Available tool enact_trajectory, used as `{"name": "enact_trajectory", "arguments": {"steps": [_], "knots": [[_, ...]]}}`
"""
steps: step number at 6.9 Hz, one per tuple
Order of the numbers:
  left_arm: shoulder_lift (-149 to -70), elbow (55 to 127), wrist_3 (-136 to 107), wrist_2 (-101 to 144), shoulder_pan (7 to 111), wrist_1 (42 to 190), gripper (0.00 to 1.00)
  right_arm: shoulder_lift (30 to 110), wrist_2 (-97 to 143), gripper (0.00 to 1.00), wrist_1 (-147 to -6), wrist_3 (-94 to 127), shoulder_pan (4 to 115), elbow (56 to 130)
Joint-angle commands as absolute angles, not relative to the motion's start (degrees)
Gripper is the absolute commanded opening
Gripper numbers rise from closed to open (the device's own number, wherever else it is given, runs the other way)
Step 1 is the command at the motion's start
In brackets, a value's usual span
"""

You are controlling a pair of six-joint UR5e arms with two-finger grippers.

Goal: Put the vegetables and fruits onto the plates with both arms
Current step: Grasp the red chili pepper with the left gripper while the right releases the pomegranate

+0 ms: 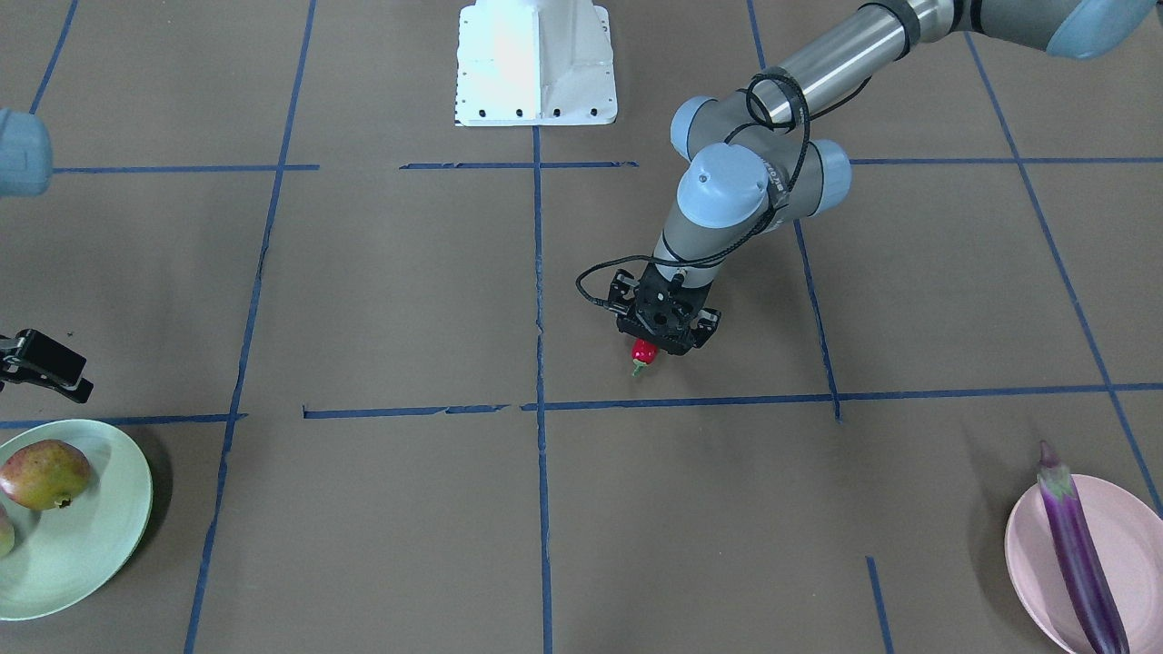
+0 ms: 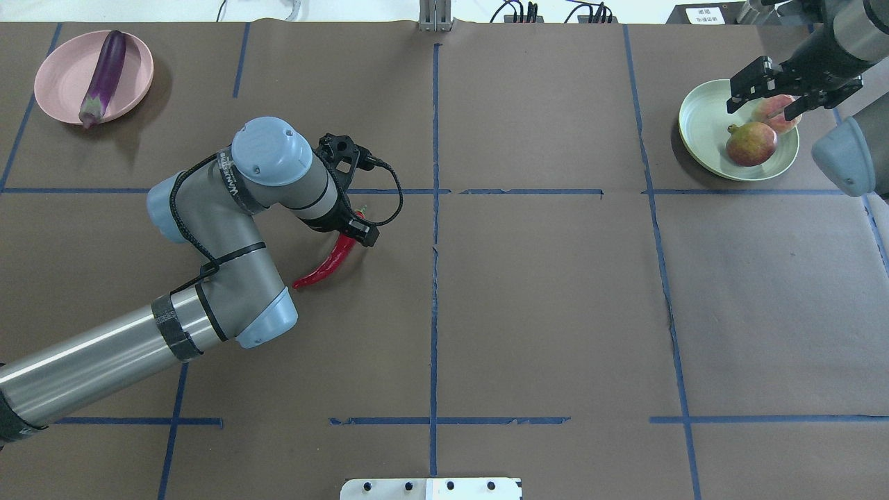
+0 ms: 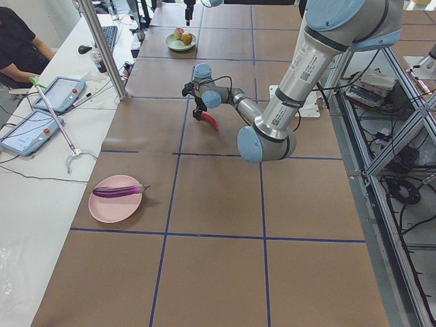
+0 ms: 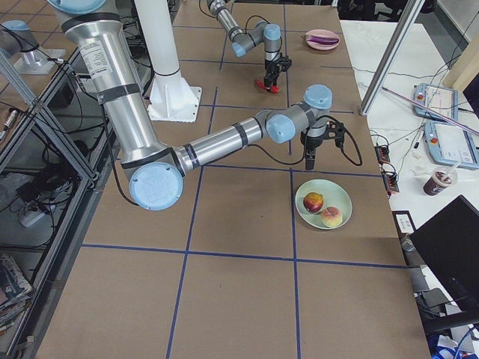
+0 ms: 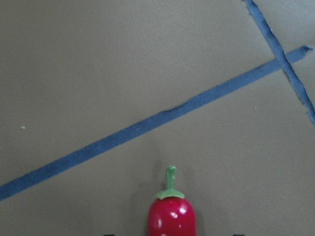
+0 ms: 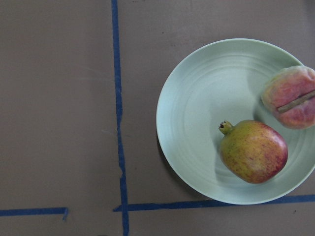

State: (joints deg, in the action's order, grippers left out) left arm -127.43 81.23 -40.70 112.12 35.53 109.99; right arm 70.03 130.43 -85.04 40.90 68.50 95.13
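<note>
Brown table (image 2: 555, 312) w/ blue tape lines (image 2: 434, 278), seen from over the robot's back.

Closest in, the left arm (image 2: 104, 361) reaches out to about the middle. The left gripper (image 2: 351, 232) is just closing around the red chili (image 2: 326, 267), up near its green stem end. The chili is still lying on the table. It's not on a plate yet.

Farther back, L corner: the pink plate (image 2: 135, 76) has the purple eggplant (image 2: 104, 73) lying on it. Done.

Far back, R side: the green plate (image 2: 701, 132) has both fruits, the red-yellow fruit (image 2: 751, 144) w/ a little crown & the pale pink fruit (image 2: 781, 114), just beside each other. Done too. The right gripper (image 2: 759, 110) hangs over that plate, fingers apart, holding nothing.

So 3 of 4 things are on plates. Only the chili is left. I think it goes w/ the other veg on the pink plate, well apart from where it is now.
</note>
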Motion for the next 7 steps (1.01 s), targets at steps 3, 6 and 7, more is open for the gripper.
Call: {"name": "enact_trajectory", "arguments": {"steps": [3, 6, 7], "knots": [[-126.7, 86.2, -39.8, 113.5, 41.6, 103.6, 0.0, 70.2, 132.5, 1.0, -89.7, 43.9, 68.4, 100.3], [-118.2, 85.2, -45.6, 114.8, 56.3, 103.6, 0.0, 75.3, 133.2, 1.0, -89.6, 46.3, 68.3, 105.9], [-118.7, 76.6, -45.7, 114.9, 62.5, 104.1, 0.0, 76.6, 133.2, 1.0, -89.0, 46.3, 67.4, 106.3]]}}
